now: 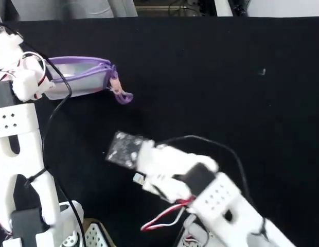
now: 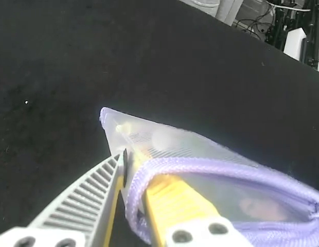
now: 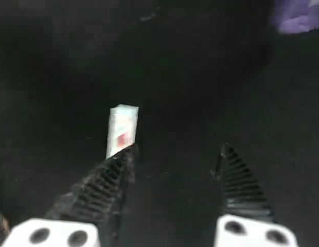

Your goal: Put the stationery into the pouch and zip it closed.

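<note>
From above, the black bench ran across the whole view, matte and dark, with a faint pale speck far out from both arms. Past its far edge stood pale grey uprights and a tangle of dark cables. The left arm stood at one side, and the purple-trimmed pouch was held up off the bench in its gripper, mouth open, with a purple loop trailing from the end farthest from that arm. The right arm lay low across the near part of the bench, pointing toward the pouch but well apart from it.

At the left wrist, the left fingers were pinching the pouch's rim: the grey ribbed finger outside the wall, the yellow one inside the mouth, with the purple zip edge between them. The translucent body of the pouch stretched away beyond the fingertips and hung above the black surface. Something pinkish showed through its wall, but I could not tell what it was. Beyond the bench edge were more grey posts, wires and white equipment.

At the right wrist, the right fingers were spread wide over bare black bench and held nothing. A small white stationery piece with a red mark lay just past the tip of one finger, outside the gap between them.
</note>
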Robot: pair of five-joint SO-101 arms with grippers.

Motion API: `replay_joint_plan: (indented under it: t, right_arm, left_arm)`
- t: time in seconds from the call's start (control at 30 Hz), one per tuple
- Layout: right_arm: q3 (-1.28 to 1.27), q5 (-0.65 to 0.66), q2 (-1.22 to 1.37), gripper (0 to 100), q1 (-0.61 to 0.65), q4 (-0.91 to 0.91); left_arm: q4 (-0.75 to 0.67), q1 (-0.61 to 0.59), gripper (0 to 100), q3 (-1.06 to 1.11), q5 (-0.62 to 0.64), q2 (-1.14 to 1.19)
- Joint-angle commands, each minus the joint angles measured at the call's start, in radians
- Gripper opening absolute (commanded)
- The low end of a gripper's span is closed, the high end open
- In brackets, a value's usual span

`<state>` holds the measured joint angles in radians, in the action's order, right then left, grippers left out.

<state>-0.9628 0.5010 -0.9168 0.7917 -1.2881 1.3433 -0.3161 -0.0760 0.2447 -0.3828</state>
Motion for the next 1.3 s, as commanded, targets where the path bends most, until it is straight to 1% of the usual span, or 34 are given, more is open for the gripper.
replay_joint_plan:
  t: [0.0,0.13,0.33,0.43,0.7,0.77,0.93,0.97,1.13,1.27]
  right_arm:
    - [0.004,-0.005,0.125,23.7,0.069,0.069]
    - [0.004,-0.061,0.28,23.7,0.075,0.183]
    - [0.004,-0.063,0.522,23.7,0.078,0.315]
    - [0.021,-0.06,0.619,23.7,0.077,0.344]
    - [0.093,-0.061,0.75,23.1,0.074,0.339]
    - [0.099,-0.061,0.774,18.7,0.074,0.342]
    - [0.136,-0.066,0.808,1.8,0.072,0.328]
    - [0.14,-0.063,0.808,1.0,0.072,0.315]
    - [0.24,-0.063,0.8,2.8,0.041,0.189]
    - [0.358,-0.066,0.714,2.8,-0.066,0.074]
  left_arm:
    - [-0.031,-0.013,3,-0.016,0.009,-0.009]
    - [-0.031,-0.013,3,-0.016,0.009,-0.009]
    - [-0.032,-0.015,3,-0.016,0.009,-0.009]
    - [-0.032,-0.015,3,-0.016,0.009,-0.009]
    - [-0.031,-0.015,3,-0.016,0.009,-0.009]
    - [-0.031,-0.015,3,-0.016,0.009,-0.009]
    - [-0.029,-0.015,3,-0.016,0.009,-0.009]
    - [-0.028,-0.015,3,-0.016,0.009,-0.009]
    - [-0.026,-0.012,3,-0.016,0.009,-0.009]
    - [-0.026,-0.008,3,-0.016,0.009,-0.009]
